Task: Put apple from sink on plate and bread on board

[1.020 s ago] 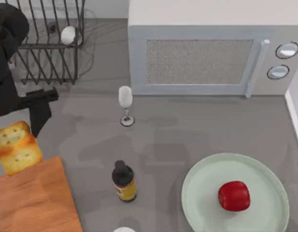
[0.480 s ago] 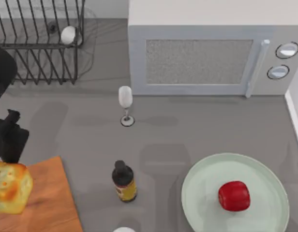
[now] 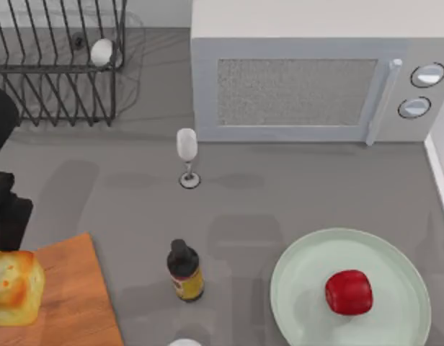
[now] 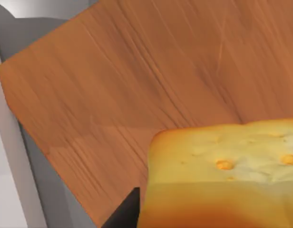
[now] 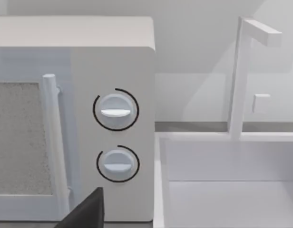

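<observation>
At the tabletop's left edge, our left end effector (image 3: 4, 216) hung just behind the bread (image 3: 13, 286), which was over the board (image 3: 67, 295); whether its fingers gripped the chunk we cannot tell. A dark bottle (image 3: 184, 270) and a wine glass (image 3: 187, 155) stood mid-table before the microwave (image 3: 316, 86). At right, the apple (image 3: 349, 292) sat on the plate (image 3: 301, 288).

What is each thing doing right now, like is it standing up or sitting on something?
apple: resting on the plate
bread: over the board, at the left gripper
bottle: standing upright, cap on
wine glass: standing upright
microwave: door closed
</observation>
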Available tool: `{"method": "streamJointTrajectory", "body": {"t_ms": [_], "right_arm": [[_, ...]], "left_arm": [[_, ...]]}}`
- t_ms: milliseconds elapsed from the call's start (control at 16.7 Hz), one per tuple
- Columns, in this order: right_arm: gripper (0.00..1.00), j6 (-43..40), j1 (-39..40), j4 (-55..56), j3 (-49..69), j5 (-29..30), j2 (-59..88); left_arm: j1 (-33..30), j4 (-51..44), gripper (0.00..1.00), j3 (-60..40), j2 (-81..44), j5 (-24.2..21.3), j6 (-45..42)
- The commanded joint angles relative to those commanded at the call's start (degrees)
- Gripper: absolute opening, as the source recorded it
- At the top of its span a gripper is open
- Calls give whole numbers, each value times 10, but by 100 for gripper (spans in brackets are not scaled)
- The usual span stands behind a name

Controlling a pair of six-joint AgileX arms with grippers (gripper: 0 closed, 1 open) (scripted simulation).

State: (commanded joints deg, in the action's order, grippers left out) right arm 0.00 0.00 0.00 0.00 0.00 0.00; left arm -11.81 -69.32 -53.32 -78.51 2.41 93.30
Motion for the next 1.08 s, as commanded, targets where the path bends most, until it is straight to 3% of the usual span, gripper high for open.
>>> {"method": "streamJointTrajectory", "body": {"t_ms": [1080], "right_arm": [[100, 0, 0, 0, 0, 0, 0]], "left_arm": [[-2, 112, 0, 85, -27, 0, 1]]}}
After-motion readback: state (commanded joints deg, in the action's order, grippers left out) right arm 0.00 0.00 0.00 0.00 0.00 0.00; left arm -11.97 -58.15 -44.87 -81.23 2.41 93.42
